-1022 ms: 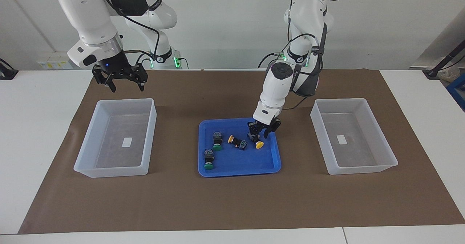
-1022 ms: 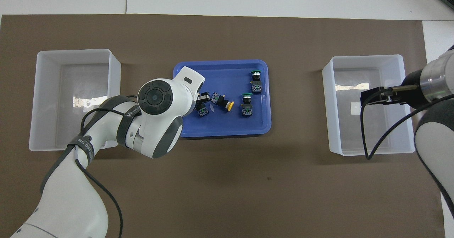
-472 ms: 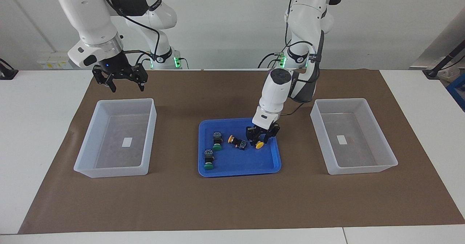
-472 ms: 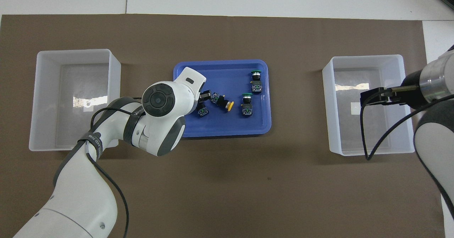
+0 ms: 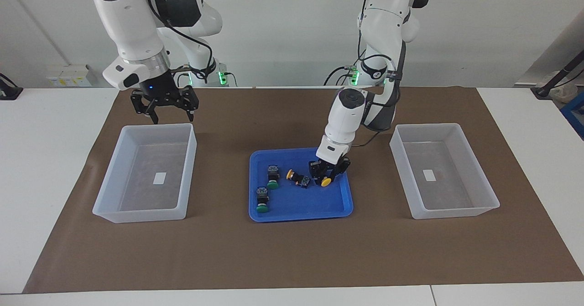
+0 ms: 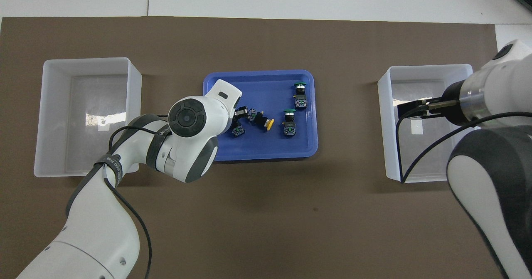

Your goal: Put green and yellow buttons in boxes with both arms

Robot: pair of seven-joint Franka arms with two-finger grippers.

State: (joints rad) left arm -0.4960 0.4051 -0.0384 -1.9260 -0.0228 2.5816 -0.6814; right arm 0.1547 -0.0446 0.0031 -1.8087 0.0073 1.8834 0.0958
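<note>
Four buttons lie in the blue tray [image 5: 301, 216] at mid-table. Two green buttons [image 5: 273, 177] [image 5: 262, 200] lie toward the right arm's end; they also show in the overhead view [image 6: 289, 123] [image 6: 300, 94]. One yellow button [image 5: 298, 178] [image 6: 262, 121] lies in the middle. My left gripper [image 5: 326, 171] is down in the tray, open, with a finger on each side of the other yellow button [image 5: 325, 182]. In the overhead view my wrist hides that button's cap and only its body [image 6: 237, 132] shows. My right gripper [image 5: 164, 110] [image 6: 409, 110] is open and empty above one box [image 5: 141, 215]. Neither that box nor the other box [image 5: 456, 215] holds any button.
A brown mat [image 5: 292, 256] covers the table under the tray and both boxes. Each box has a small white sticker [image 5: 159, 178] on its floor. The boxes stand at the two ends of the mat, the tray between them.
My left gripper has sunk lower around the yellow button and its fingers have spread wider. My right gripper has moved toward the middle of the table, over its box. The buttons have not moved.
</note>
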